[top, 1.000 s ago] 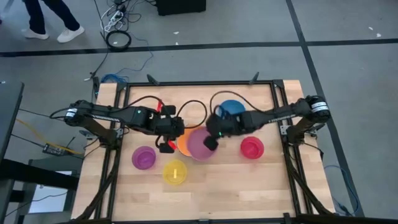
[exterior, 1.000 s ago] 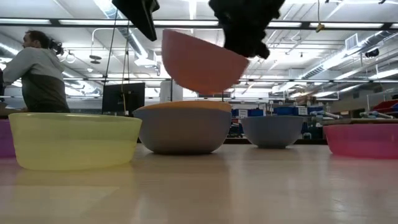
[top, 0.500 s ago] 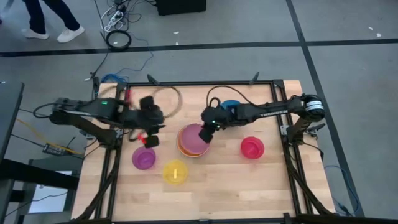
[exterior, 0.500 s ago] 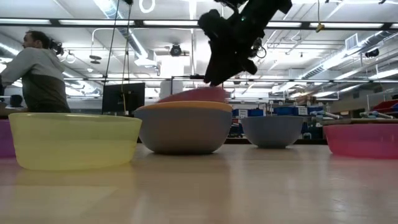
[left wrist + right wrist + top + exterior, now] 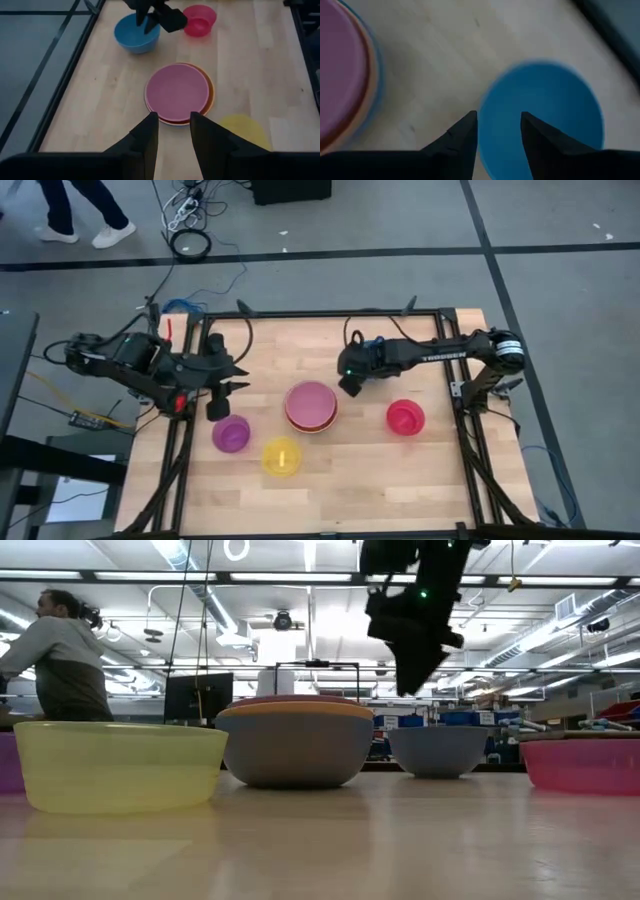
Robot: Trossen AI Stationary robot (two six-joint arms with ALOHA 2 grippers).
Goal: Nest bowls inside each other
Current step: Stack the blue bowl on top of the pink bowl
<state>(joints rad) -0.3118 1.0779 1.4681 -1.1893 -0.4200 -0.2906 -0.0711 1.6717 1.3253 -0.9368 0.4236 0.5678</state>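
A pink bowl point(image 5: 311, 402) sits inside an orange bowl point(image 5: 210, 95), which sits in a light blue bowl point(image 5: 295, 752) at mid-table. A blue bowl point(image 5: 545, 115) stands behind them on the table, a red bowl point(image 5: 405, 417) to the right, and a purple bowl point(image 5: 231, 433) and a yellow bowl point(image 5: 281, 456) near the front. My right gripper point(image 5: 499, 125) hangs open above the blue bowl's rim, touching nothing. My left gripper point(image 5: 172, 125) is open and raised near the left edge, pointing at the stack.
A black frame point(image 5: 330, 314) runs around the table's far and side edges. Bare wood lies between the stack and the red bowl and along the front edge. A person point(image 5: 60, 660) stands in the room beyond the table.
My right gripper has opened and let go of the pink bowl, which hung tilted over the stack and now sits level inside the orange bowl. The gripper then went toward the far right, over the blue bowl. My left gripper has drawn back toward the table's left edge and risen.
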